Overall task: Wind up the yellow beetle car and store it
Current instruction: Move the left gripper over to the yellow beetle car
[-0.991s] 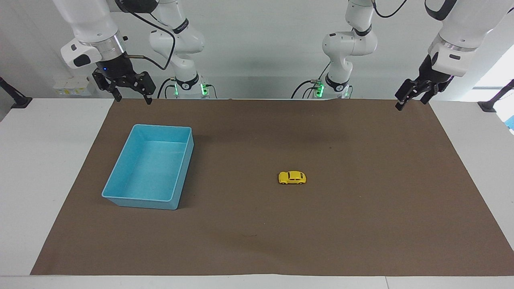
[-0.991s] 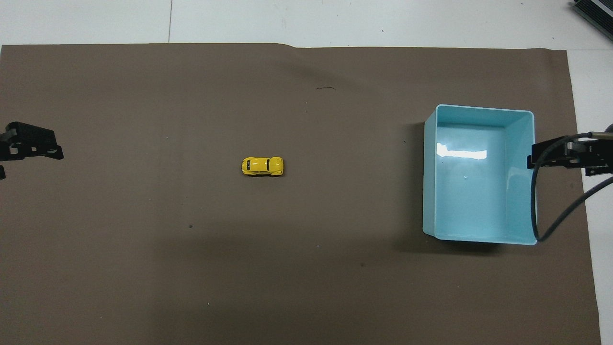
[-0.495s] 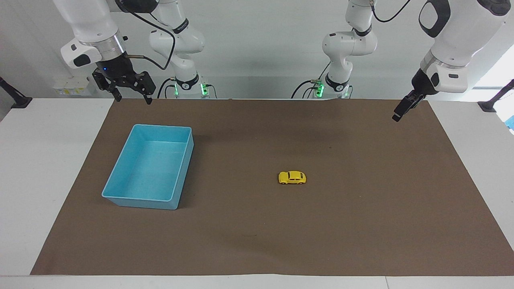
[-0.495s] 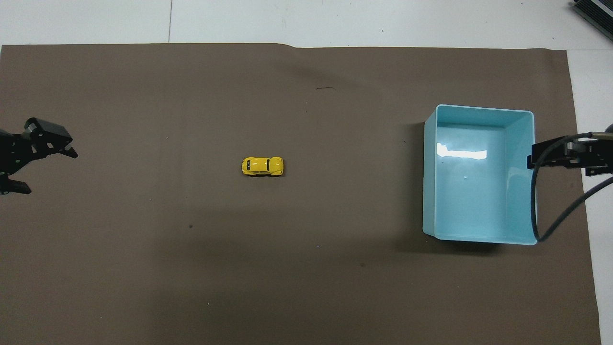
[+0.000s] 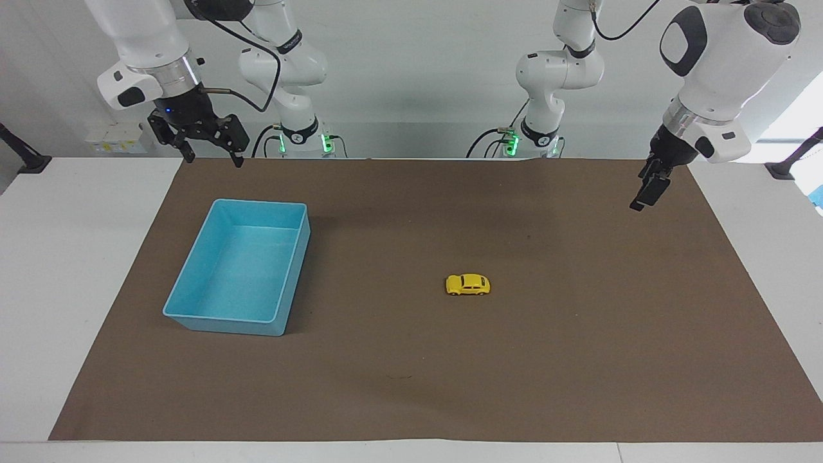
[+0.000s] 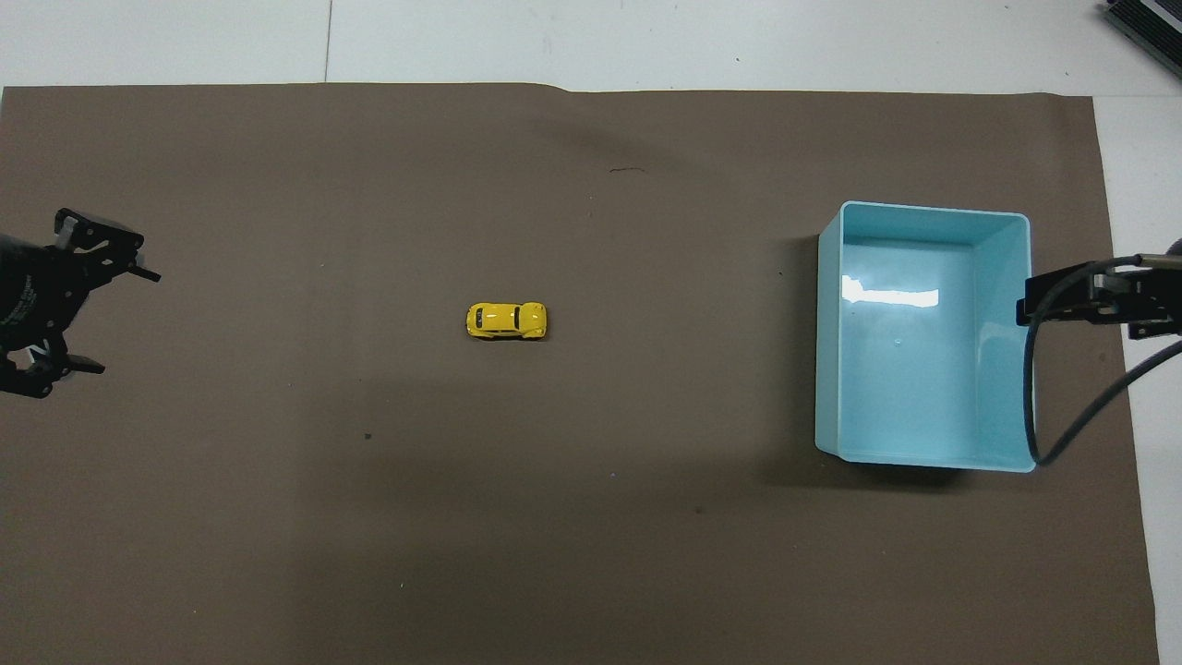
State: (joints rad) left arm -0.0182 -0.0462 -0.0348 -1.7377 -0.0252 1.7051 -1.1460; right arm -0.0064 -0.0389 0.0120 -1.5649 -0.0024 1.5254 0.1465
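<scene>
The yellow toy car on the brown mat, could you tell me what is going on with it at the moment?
Nothing is holding it yet. The yellow beetle car sits on its wheels on the brown mat, near the middle of the table. The left gripper hangs open over the mat at the left arm's end, apart from the car. The right gripper waits open above the mat's edge, near the empty blue bin at the right arm's end.

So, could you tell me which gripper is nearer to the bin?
Right. The right gripper hangs by the bin on its side away from the car. The left gripper is over the mat at the left arm's end, with the car between it and the bin.
</scene>
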